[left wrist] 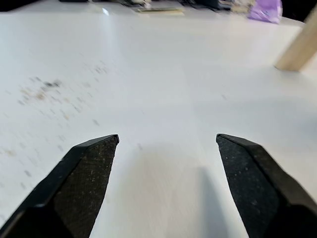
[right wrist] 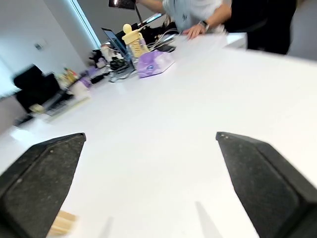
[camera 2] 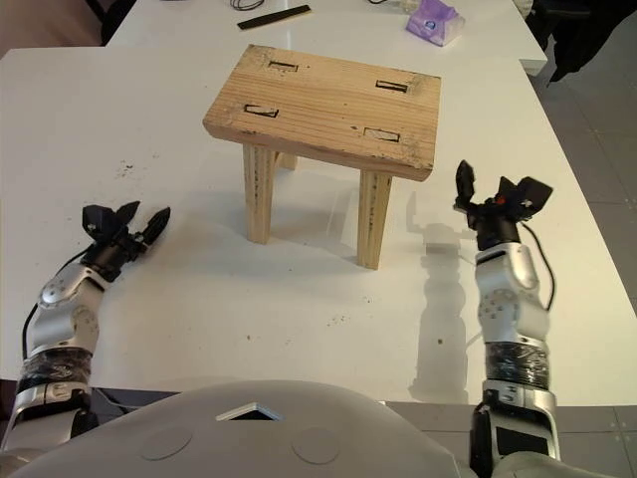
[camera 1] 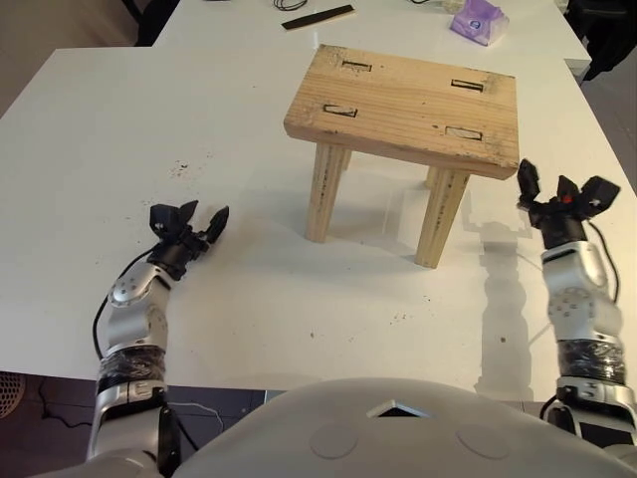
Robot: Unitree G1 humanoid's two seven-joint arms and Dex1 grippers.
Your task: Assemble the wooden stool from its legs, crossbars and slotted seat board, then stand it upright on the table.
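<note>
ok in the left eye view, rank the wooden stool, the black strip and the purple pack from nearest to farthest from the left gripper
1. wooden stool, mid-table, right of the left gripper
2. black strip, far back, ahead
3. purple pack, far back, further right

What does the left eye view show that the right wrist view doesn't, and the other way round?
Left eye view: the whole stool standing upright, the left pincer open and apart on its left, a dark strip beyond. Right wrist view: a laptop and a yellow bottle at the far end. Both: the white table, the purple pack, the open right pincer.
</note>
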